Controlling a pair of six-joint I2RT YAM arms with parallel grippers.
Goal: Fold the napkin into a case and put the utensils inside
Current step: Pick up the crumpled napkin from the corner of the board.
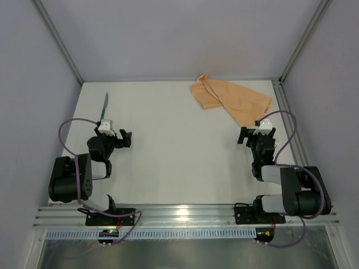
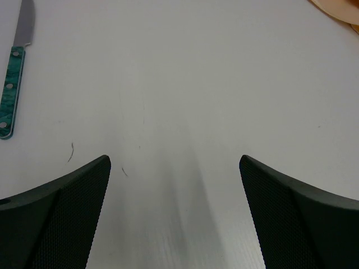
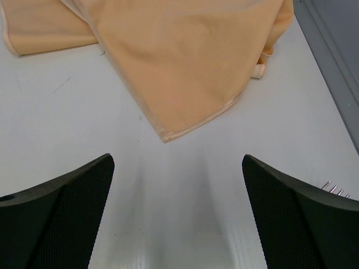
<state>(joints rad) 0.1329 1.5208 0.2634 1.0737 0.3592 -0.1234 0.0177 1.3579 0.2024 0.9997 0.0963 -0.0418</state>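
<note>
Top view: crumpled napkin [image 1: 230, 100] sits far right on the desk [image 1: 179, 145], knife [image 1: 104, 106] far left. Left wrist: left claw [image 2: 174, 168] spread wide, knife off to its left. Right wrist: right claw [image 3: 178, 165] spread too, napkin just ahead.

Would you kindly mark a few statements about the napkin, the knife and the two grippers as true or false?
1. The napkin lies loosely bunched at the far right of the table, not folded. True.
2. The left gripper holds the knife. False: its jaws are open and empty, and the knife lies on the table ahead, to its left.
3. The knife has a teal-green handle. True.
4. The right gripper is shut on the napkin. False: it is open, and the cloth lies ahead of it, untouched.
5. The knife rests on the napkin. False: they lie apart, at opposite sides of the table.
</note>
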